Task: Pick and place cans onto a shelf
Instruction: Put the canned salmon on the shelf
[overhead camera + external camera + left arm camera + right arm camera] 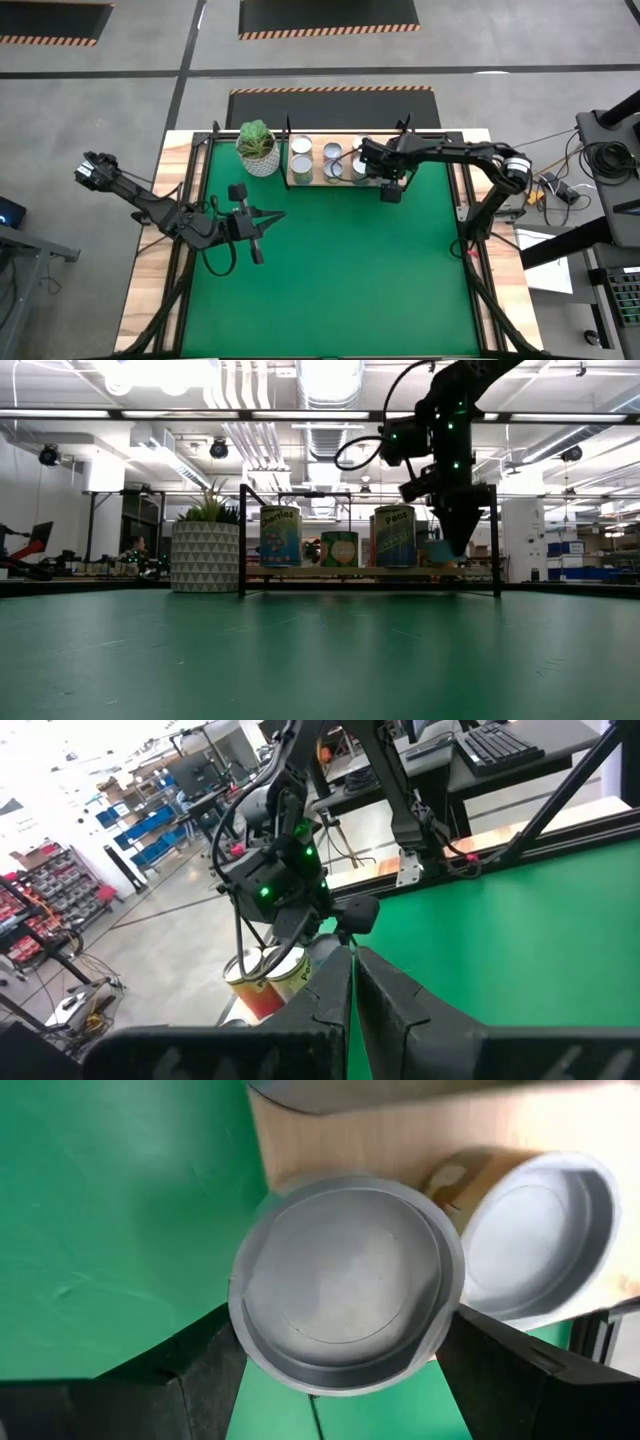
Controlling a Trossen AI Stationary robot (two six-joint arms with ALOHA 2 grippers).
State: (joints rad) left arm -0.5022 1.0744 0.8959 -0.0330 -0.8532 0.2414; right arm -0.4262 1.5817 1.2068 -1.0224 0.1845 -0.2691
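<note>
The right gripper [372, 168] is at the far side of the table, over the right part of the shelf [296, 184], and its two fingers [205, 1365] are pinching a can [345, 1285] from both sides, touching its rim. In the right wrist view this held can shows its round grey top, and its edge overlaps a second can [540, 1245] standing on the light wooden board of the shelf [330, 1140]. The held can is partly over the board and partly over the green mat [110, 1210], at the board's front edge; I cannot tell if it already rests on the wood. In the high view several more cans [301, 147] stand on the shelf in pairs, just to the right of the white pot with a green plant [258, 148]. In the low view the shelf [368, 571] carries three labelled cans [280, 536] in a row between its thin black posts, and the right gripper [455, 540] comes down from above at its right end. The left gripper [262, 232] hovers over the green mat [340, 280] on the left part of the table, well apart from the shelf, with its fingers [400, 995] pressed together and holding nothing.
</note>
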